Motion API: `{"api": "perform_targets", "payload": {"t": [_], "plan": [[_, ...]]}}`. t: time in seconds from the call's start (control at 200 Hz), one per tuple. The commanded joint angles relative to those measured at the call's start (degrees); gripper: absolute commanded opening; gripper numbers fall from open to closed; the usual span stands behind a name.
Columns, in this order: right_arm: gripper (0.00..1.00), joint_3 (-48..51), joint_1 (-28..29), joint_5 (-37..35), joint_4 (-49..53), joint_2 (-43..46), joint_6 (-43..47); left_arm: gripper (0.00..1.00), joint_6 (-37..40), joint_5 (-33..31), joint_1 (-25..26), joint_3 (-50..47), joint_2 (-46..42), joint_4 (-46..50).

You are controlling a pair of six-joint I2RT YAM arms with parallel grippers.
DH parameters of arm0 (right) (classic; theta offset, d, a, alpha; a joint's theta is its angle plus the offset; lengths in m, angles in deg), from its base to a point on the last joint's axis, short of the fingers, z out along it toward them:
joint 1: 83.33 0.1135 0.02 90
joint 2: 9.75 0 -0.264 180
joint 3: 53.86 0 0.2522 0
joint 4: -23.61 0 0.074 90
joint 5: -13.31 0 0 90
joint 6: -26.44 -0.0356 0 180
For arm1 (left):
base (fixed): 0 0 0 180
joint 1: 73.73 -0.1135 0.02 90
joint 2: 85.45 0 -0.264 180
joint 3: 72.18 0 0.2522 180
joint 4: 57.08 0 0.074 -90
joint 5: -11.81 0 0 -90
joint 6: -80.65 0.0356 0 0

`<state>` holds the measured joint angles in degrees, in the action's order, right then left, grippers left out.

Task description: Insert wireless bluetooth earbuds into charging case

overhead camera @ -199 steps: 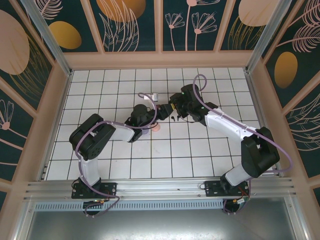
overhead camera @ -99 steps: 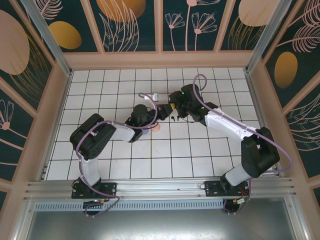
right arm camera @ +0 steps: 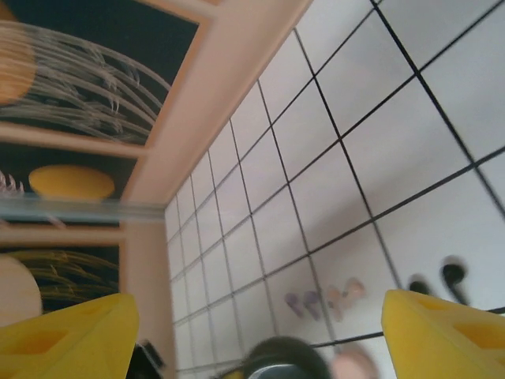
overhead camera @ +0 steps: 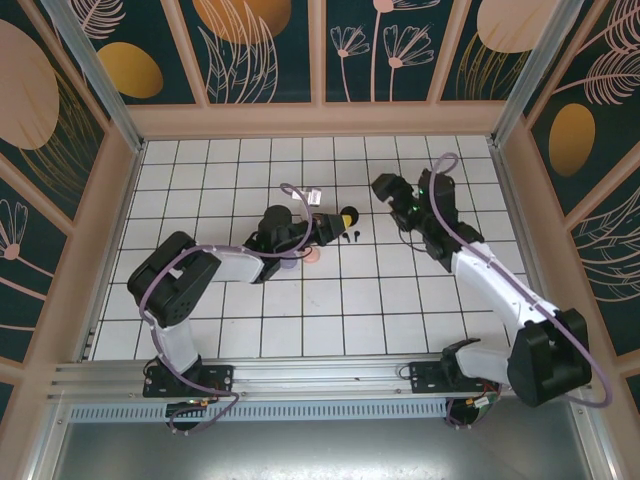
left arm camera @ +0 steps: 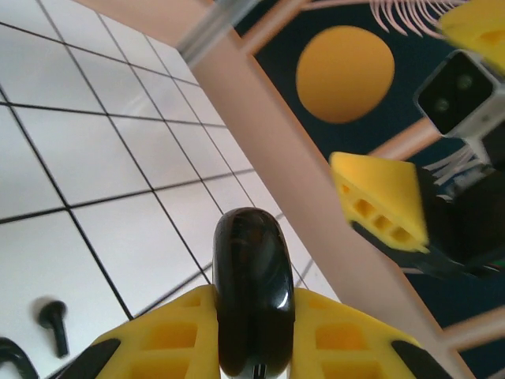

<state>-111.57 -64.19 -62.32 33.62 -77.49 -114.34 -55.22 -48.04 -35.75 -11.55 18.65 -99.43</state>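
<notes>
My left gripper (overhead camera: 338,221) is shut on a glossy black charging case (left arm camera: 252,300), held on edge between its yellow fingers (left arm camera: 158,339) above the tiles. Its lid looks closed. Two black earbuds (overhead camera: 352,236) lie on the tile just right of that gripper; one black earbud (left arm camera: 54,324) shows in the left wrist view. My right gripper (overhead camera: 385,189) hangs open and empty, to the right of and behind the case. In the right wrist view, lilac earbuds (right arm camera: 304,302), pink earbuds (right arm camera: 345,294) and black earbuds (right arm camera: 434,280) lie in a row on the tiles.
A pink round disc (overhead camera: 312,254) and a lilac one (overhead camera: 288,265) lie on the tiles under the left arm's wrist. Wooden walls (overhead camera: 320,120) fence the tiled table on three sides. Open tiles lie at the front and far left.
The right gripper has opened and drawn back to the right, away from the case. The left gripper has closed on the case and has hardly moved.
</notes>
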Motion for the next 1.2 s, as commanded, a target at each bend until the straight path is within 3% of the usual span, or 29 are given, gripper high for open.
{"api": "perform_targets", "payload": {"t": [0.0,0.17,0.345,0.856,1.196], "plan": [[0.79,5.5,-1.3,11.1,-7.3,3.5,14.9,0.00,4.1,10.5,-1.9,2.1,-1.7,5.3],[0.77,13.6,-2.1,18.1,-14.2,7.2,18.9,0.00,5.6,16.5,-3.0,4.4,-1.8,9.1],[0.75,15.6,-1.7,22.0,-18.1,5.7,18.9,0.00,5.9,19.5,-3.0,6.4,-1.5,11.4],[0.68,11.0,0.3,20.2,-19.9,-3.0,19.1,0.00,5.4,21.5,-2.9,7.4,-1.5,11.9],[0.59,11.5,0.0,14.9,-19.0,-6.7,18.7,0.00,5.0,22.8,-2.8,6.9,-3.5,11.5]]}}
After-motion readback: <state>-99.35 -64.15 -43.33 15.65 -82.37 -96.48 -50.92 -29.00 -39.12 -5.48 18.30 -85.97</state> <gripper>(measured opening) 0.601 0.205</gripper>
